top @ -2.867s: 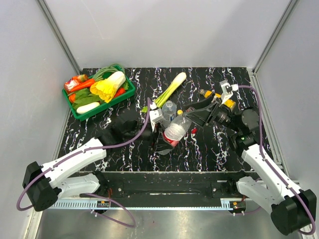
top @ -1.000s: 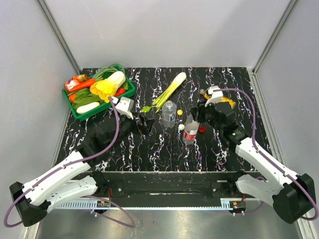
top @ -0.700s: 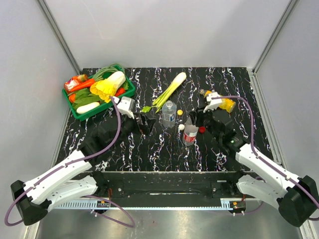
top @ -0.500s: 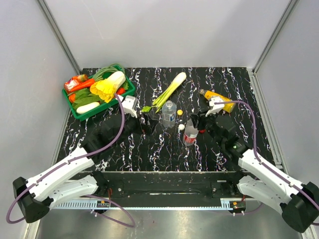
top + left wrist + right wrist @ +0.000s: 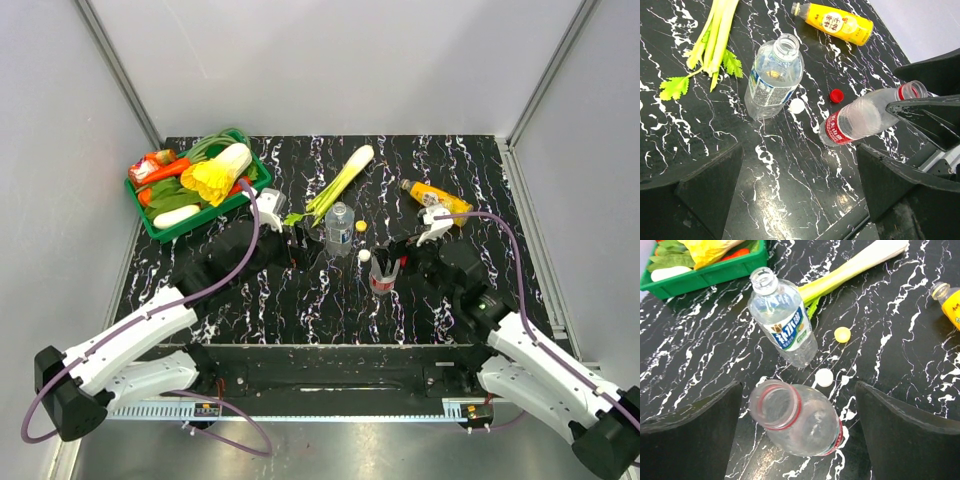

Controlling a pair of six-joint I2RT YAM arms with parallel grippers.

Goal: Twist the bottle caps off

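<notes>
A clear bottle with a red label (image 5: 805,427) stands capless between the fingers of my right gripper (image 5: 799,387), which is open with a gap on both sides. The same bottle (image 5: 384,272) shows in the top view with the right gripper (image 5: 392,265) around it. The blue-label bottle (image 5: 338,228) stands open-mouthed just behind. An orange-yellow bottle (image 5: 435,197) lies on its side at the back right. My left gripper (image 5: 800,195) is open and holds nothing, left of the bottles (image 5: 303,245). A red cap (image 5: 836,95), a white cap (image 5: 824,377) and a yellow cap (image 5: 842,334) lie loose on the table.
A green tray (image 5: 152,227) full of vegetables sits at the back left. A leek (image 5: 345,178) lies behind the blue-label bottle. Grey walls close in the black marbled table on three sides.
My right gripper has opened and the right arm has drawn back toward the near edge, now straddling the red-label bottle. The left arm has crept right toward the blue-label bottle.
</notes>
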